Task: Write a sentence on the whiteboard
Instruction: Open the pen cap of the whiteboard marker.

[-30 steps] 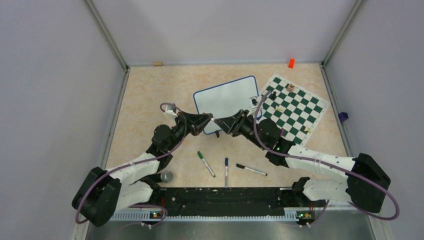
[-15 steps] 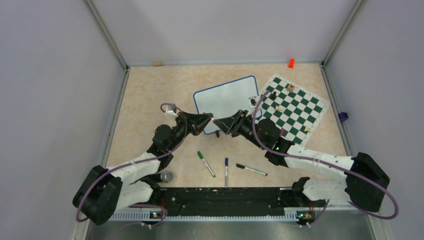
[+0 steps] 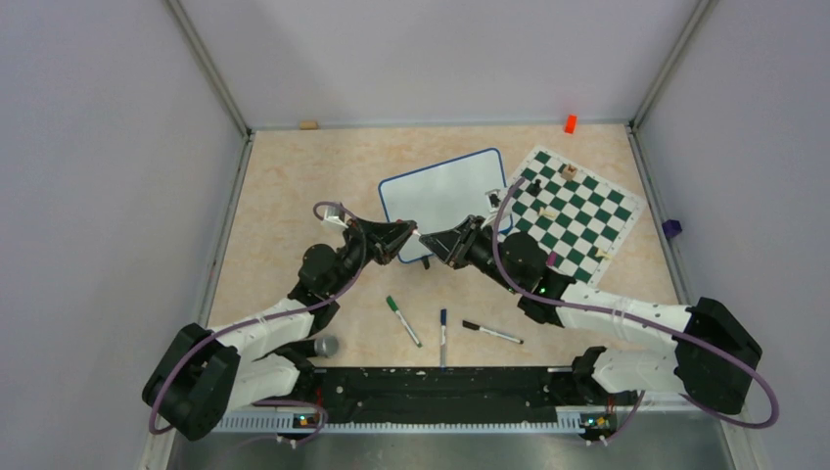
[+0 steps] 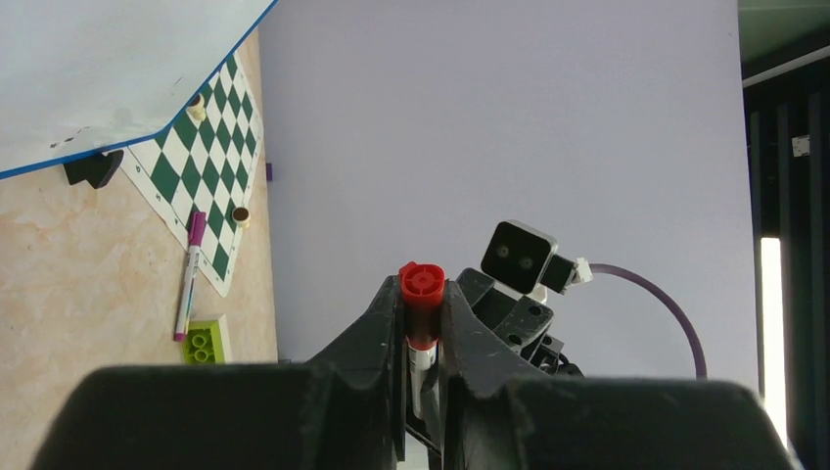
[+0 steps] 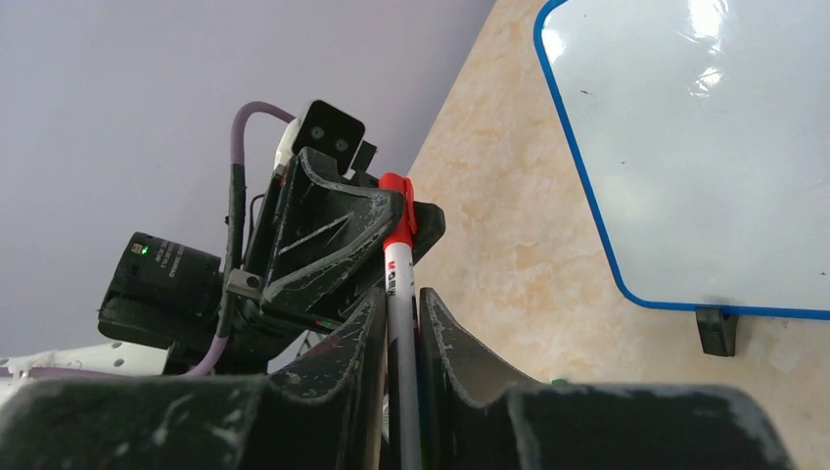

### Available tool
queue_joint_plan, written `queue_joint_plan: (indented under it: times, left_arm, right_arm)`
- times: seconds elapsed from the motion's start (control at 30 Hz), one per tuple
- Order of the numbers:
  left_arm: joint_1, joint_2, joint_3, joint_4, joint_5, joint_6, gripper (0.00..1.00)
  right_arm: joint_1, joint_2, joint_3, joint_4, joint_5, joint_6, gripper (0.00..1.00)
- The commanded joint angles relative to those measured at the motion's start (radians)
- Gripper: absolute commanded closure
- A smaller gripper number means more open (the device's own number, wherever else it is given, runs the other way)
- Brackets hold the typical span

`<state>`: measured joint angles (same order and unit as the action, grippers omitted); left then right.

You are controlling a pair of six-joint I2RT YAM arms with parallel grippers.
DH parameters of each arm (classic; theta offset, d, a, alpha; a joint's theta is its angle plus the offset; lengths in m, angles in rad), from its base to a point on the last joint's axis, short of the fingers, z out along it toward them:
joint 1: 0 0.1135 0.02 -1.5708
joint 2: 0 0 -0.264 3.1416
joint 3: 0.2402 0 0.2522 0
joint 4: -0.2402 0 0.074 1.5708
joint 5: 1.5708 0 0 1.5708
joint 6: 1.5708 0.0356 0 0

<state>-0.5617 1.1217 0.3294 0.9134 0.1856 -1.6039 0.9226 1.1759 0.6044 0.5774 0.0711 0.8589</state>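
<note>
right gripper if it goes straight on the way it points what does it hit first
Most likely the left gripper, facing it tip to tip, both clamped on the same red marker.

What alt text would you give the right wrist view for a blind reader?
The right gripper clamps the white barrel of a red marker, while the left gripper opposite grips its red cap. Upper right, the blue-framed whiteboard sits on the tan table, no writing showing.

Table (image 3: 294, 196): whiteboard (image 3: 440, 191), chess mat (image 3: 577, 211), maybe markers (image 3: 402, 320)
</note>
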Motion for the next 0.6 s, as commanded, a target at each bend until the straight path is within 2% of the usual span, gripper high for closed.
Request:
queue_joint_plan:
  times: [0.0,0.03,0.27,0.37,0.57]
  left_arm:
    - [-0.017,0.006,0.006,0.067,0.001,0.0,1.0]
    - [-0.017,0.005,-0.001,0.073,-0.003,-0.003,1.0]
    - [-0.012,-0.041,-0.079,0.081,-0.114,-0.013,1.0]
    - [0.02,-0.096,-0.144,0.075,-0.174,-0.021,1.0]
    - [0.206,-0.264,-0.176,-0.187,-0.139,0.058,1.0]
  right_arm:
    - [0.011,0.015,0.045,0.057,-0.024,0.009,0.93]
    - [0.01,0.012,0.043,0.057,-0.02,0.01,1.0]
    - [0.011,-0.1,-0.043,-0.003,-0.007,0.023,1.0]
    - [0.01,-0.19,-0.098,-0.102,-0.011,0.02,1.0]
    - [0.01,-0.391,-0.218,-0.276,-0.033,0.012,1.0]
